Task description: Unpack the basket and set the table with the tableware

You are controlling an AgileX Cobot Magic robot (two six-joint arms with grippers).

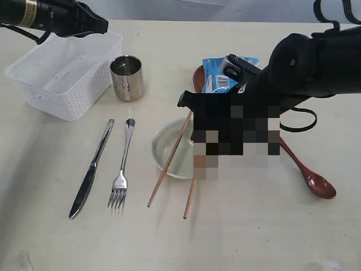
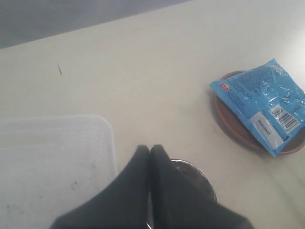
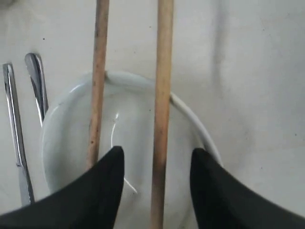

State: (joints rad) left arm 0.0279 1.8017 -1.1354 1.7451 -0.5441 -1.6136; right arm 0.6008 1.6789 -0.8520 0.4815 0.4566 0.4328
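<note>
At the far left of the pale beige matte table [image 1: 254,231] sits the white rectangular lattice-walled plastic basket [image 1: 62,79]. The left gripper [image 2: 149,151] hangs above the basket's corner nearest the cup, its black fingers pressed tight together on nothing. Just beside the basket stands the shiny steel cup [image 1: 127,78]. Nearer the front lie the steel knife [image 1: 92,169] and the steel fork [image 1: 122,169], side by side without touching. Next comes the pale cream round bowl [image 1: 162,148], with the two wooden chopsticks [image 1: 166,169] resting across its rim. The right gripper [image 3: 157,157] hovers over the bowl with its jaws spread, and one chopstick runs between them untouched. Behind, a blue snack packet [image 2: 264,102] lies on the small brown saucer [image 2: 223,119], and the reddish-brown spoon [image 1: 316,183] lies at the far right.
</note>
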